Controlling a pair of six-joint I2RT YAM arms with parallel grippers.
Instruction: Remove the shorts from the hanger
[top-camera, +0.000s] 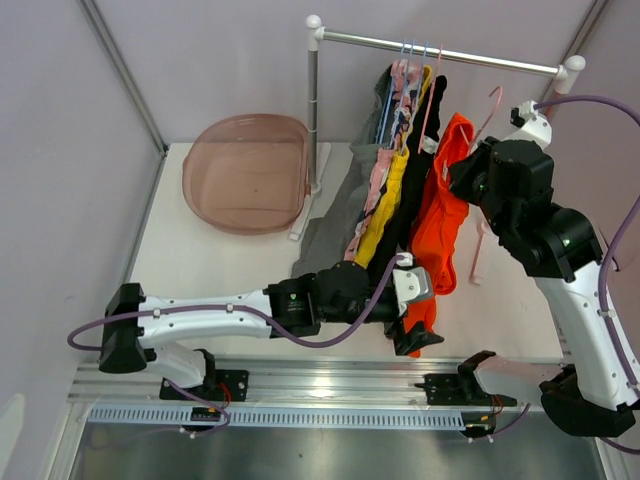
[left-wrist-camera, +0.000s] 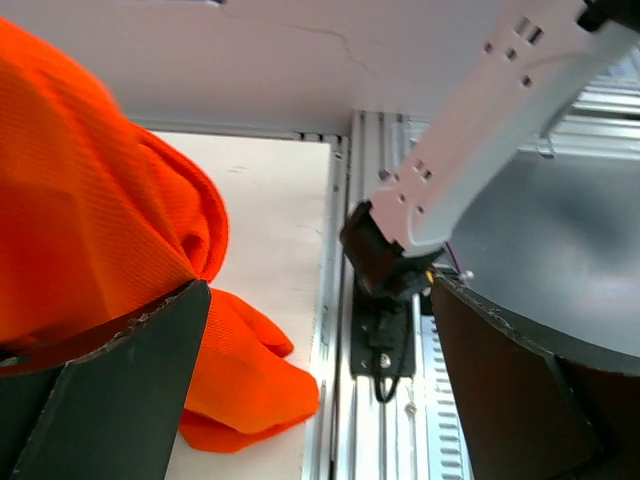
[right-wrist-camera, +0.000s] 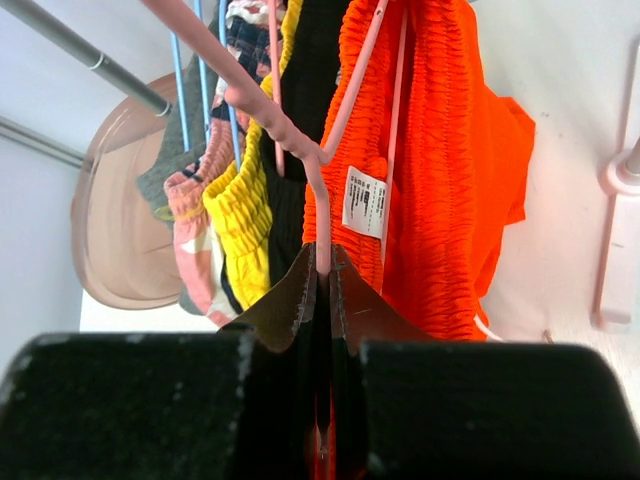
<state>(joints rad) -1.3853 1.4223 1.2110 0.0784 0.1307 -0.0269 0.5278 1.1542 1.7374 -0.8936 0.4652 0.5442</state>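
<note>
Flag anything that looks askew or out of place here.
The orange shorts hang apart from the other shorts, on a pink hanger pinched in the right gripper. Their lower end lies bunched on the table by the left gripper.

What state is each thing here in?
left gripper, open
right gripper, shut on pink hanger
pink hanger, clamped, carrying orange shorts
orange shorts, hung on hanger
yellow shorts, hanging from rail
black shorts, hanging from rail
grey shorts, hanging from rail
patterned pink shorts, hanging from rail
</note>
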